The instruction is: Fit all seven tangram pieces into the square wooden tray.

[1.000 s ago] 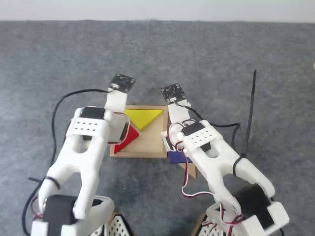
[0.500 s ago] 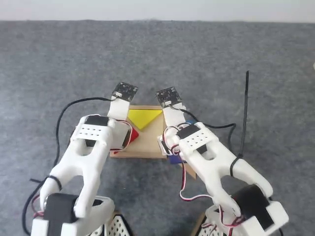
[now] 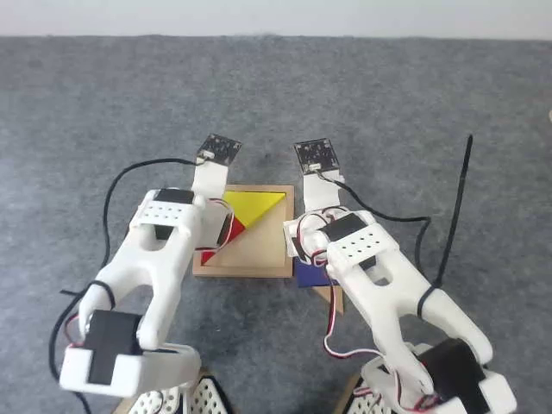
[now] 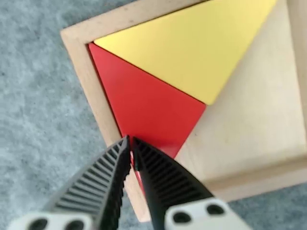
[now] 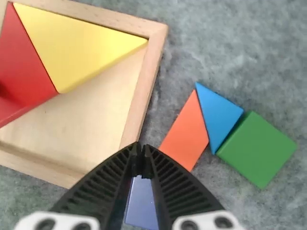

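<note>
Tray [image 3: 250, 269], 7 o'clock corner: your left gripper [image 4: 129, 141], shut and empty, touches red [image 4: 144, 105], probably to seat it flat; right gripper [image 5: 140, 146] closed, empty.

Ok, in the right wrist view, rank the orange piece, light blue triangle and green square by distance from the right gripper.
1. Orange piece, beside the tray.
2. Light blue triangle, touching it.
3. Green square, farthest out.

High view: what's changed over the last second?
The red triangle slid further into the tray, against the yellow triangle, with the shut left end effector at its corner. The right arm swung slightly right. Tray, yellow triangle and blue piece stayed.
</note>
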